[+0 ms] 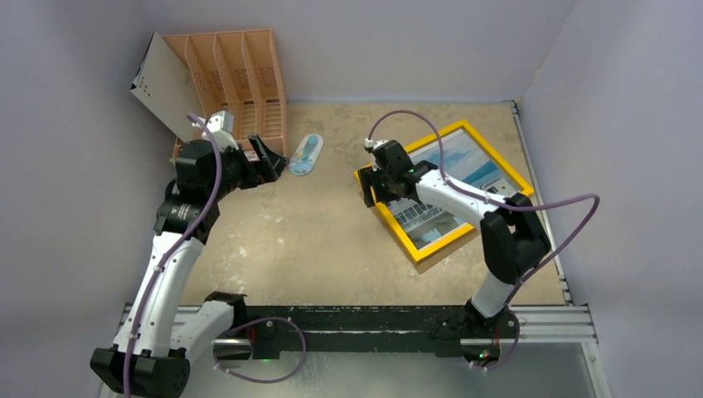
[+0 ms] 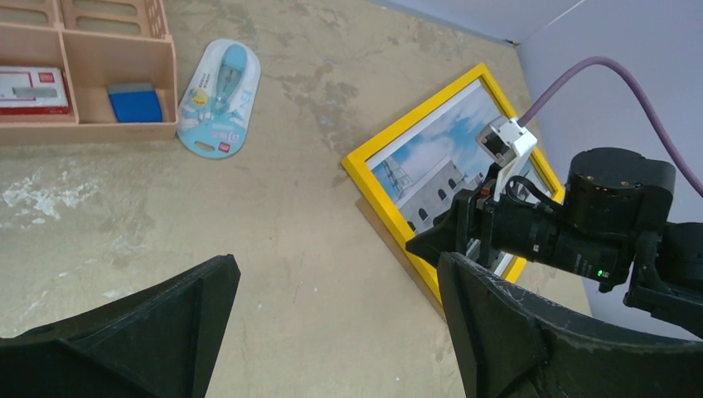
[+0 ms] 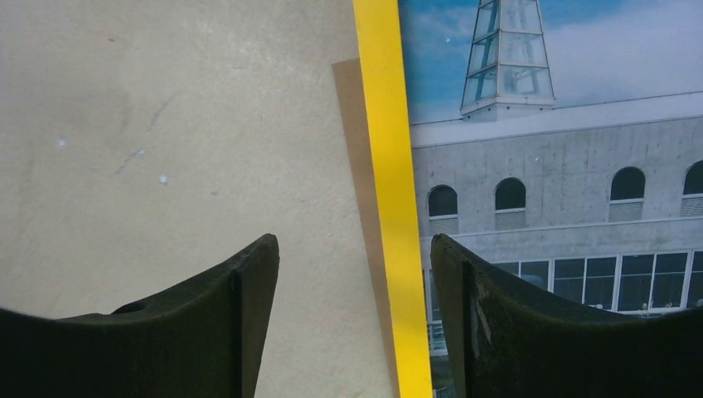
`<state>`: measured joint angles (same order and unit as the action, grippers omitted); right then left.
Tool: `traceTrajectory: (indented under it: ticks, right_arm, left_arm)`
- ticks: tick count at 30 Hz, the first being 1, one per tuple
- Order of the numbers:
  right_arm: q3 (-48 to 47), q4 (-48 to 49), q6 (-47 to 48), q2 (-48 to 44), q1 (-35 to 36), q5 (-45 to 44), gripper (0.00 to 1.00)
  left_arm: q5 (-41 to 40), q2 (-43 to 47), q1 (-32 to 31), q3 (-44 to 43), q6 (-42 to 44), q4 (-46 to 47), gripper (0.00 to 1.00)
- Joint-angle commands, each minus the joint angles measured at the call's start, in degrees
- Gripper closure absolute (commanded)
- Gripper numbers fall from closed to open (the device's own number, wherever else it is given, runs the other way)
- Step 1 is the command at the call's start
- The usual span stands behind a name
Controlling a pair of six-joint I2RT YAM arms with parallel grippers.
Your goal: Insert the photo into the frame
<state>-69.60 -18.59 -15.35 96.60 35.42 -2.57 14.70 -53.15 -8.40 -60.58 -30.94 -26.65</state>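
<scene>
- Top view: frame point(image 1: 435, 137) lies flat on table point(image 1: 315, 240), right of centre, turned diagonal. Long sides seem to run near-left to far-right, tho perspective makes that a guess. photo point(image 1: 464, 162) sits inside the yellow rim, face up. Brown backing board point(image 1: 435, 259) pokes out under the near edge. right tool point(image 1: 370, 191) hangs over frame's left corner, so right arm is clearly nearer. left tool point(image 1: 269, 157) is by the orange file rack point(image 1: 240, 75), well apart from frame.
- Left wrist: left tool point(image 2: 336, 274) spread wide, nothing betw. the fingers, bare table below. frame point(image 2: 414, 114) lies off to its right, w/ right tool point(image 2: 431, 240) over the near-left rim.
- Right wrist: right tool point(image 3: 352, 257) spread, empty, aimed down. Yellow rim of frame point(image 3: 390, 166) runs lengthwise thru the gap, closer to the right finger; table under left finger, photo point(image 3: 564, 166) under right. Tower top points away from the wrist, so pic reads upright from this tool. Touching the rim or not: can't tell.
</scene>
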Motion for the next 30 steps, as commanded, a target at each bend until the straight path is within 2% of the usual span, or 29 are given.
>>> traceTrajectory:
  ticks: [1, 6, 9, 14, 16, 18, 21, 25, 30]
  right_arm:
    - [-1.7, -1.3, 2.4, 3.5, 0.7, -2.7, 0.3]
    - [-2.5, -2.2, 1.6, 7.5, 2.1, -6.7, 0.3]
    - [-3.8, -3.5, 0.8, 9.0, 3.0, -8.9, 0.36]
    - [-5.5, -4.9, 0.7, 10.2, 4.0, -10.8, 0.54]
    - [-5.5, -5.0, 0.8, 9.9, 4.2, -12.0, 0.66]
    - [-5.6, -5.2, 1.2, 9.2, 4.4, -12.4, 0.79]
    - [-5.8, -5.4, 1.7, 6.1, 4.7, -11.4, 0.88]
    - [-4.9, -4.3, 2.3, 1.5, 4.7, -7.0, 0.92]
    - [-2.1, -1.8, 3.6, -3.8, 4.7, -1.9, 0.93]
  left_arm:
    - [0.1, 0.3, 0.0, 2.3, -1.4, 1.5, 0.04]
    - [0.6, 0.0, 0.0, 4.0, -1.5, 2.1, 0.05]
    - [1.2, 0.0, 0.0, 4.9, -1.6, 3.2, 0.05]
    - [1.4, -1.0, 0.0, 6.4, -3.4, 5.9, 0.05]
    - [2.2, -2.1, 0.0, 7.3, -4.8, 7.5, 0.06]
    - [2.2, -3.4, 0.0, 8.9, -8.0, 9.9, 0.08]
    - [5.0, -6.9, -0.1, 12.3, -13.8, 16.3, 0.1]
    - [9.8, -12.2, -3.0, 16.1, -20.7, 29.5, 0.11]
    - [7.0, -20.8, -12.2, 13.5, -20.8, 34.4, 0.11]
